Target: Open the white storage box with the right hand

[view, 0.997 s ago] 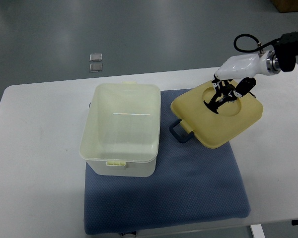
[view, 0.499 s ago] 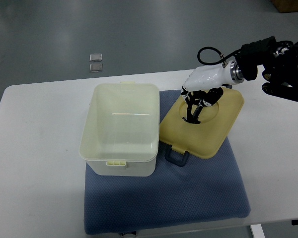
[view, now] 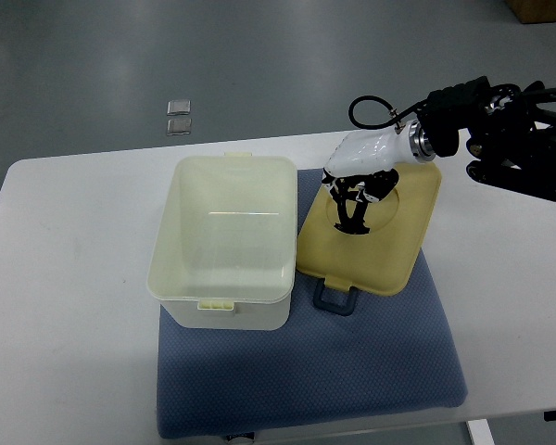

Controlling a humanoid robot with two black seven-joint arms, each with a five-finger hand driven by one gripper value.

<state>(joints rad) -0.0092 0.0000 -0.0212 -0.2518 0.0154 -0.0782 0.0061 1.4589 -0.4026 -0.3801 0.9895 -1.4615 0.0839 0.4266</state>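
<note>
The white rectangular plastic storage box point(view: 224, 241) stands open on the left half of a blue padded fabric mat point(view: 352, 362), which lies on a white table point(view: 65, 306) with rounded corners; the box's interior is bare and pale, and a small latch tab shows at the middle of its near rim and another at its far rim. Beyond the box, past the table's far edge, two small square grey plates point(view: 178, 116) sit on the grey floor, one just behind the other. Immediately right of the box, and touching or nearly touching its right wall, is the pale yellow rectangular plastic lid point(view: 371, 236), off the box and under the right hand, slightly rotated so that its far right corner points away from the box. A dark blue-grey handle loop point(view: 334, 295) sticks out from the lid's near edge, to the right of the box's near right corner. Above the lid's round recess is the right hand point(view: 357, 190), white-shelled with black fingers point(view: 350, 215) curled downward and their tips on or in that recess; whether they truly grip the lid or only press on it I cannot tell. Its arm runs from there to the right, away from the box, through a silver wrist ring and a looped black cable point(view: 375, 109) into bulky black joints at the picture's right edge.
</note>
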